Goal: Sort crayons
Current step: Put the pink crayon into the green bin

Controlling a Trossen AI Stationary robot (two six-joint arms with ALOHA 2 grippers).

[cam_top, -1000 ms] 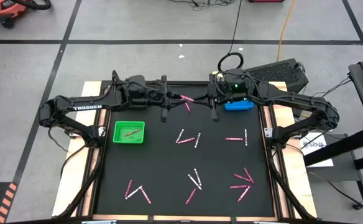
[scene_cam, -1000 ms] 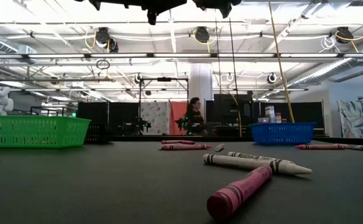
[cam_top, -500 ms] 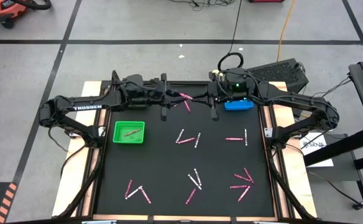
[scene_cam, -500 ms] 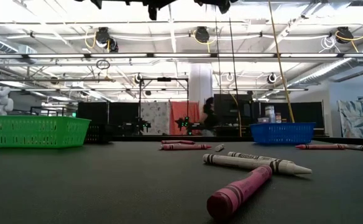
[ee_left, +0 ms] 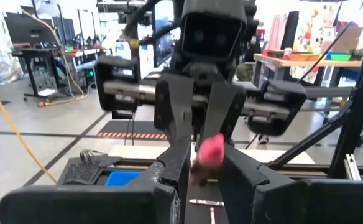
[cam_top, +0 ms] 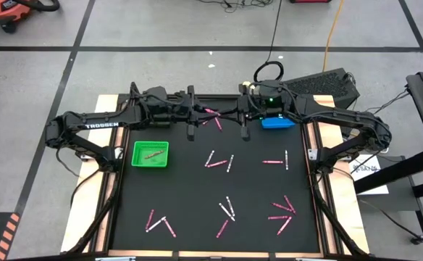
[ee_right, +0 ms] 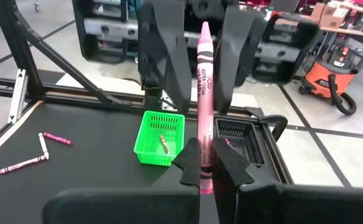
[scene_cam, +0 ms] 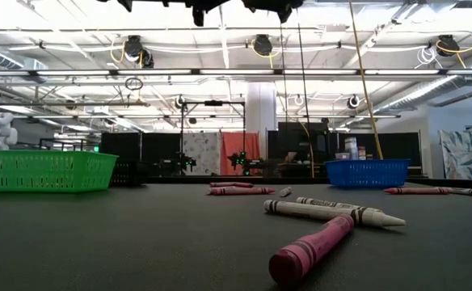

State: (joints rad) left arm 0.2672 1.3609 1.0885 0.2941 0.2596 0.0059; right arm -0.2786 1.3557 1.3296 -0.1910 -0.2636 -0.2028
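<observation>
At the upper centre of the high view, above the black desk (cam_top: 197, 181), the left gripper (cam_top: 197, 116) and right gripper (cam_top: 239, 117) meet tip to tip. The right gripper is clenched on a pink crayon (ee_right: 202, 106), which reaches between the left gripper's parted fingers (ee_right: 163, 56). Other crayons (cam_top: 219, 161) lie scattered mid-frame and lower down. A green tray (cam_top: 151, 154) sits left, holding one crayon; a blue tray (cam_top: 278, 122) sits upper right.

Black table top (cam_top: 197, 188), scattered pink and white crayons (cam_top: 219, 161), green tray (cam_top: 151, 154), blue tray (cam_top: 278, 122)
</observation>
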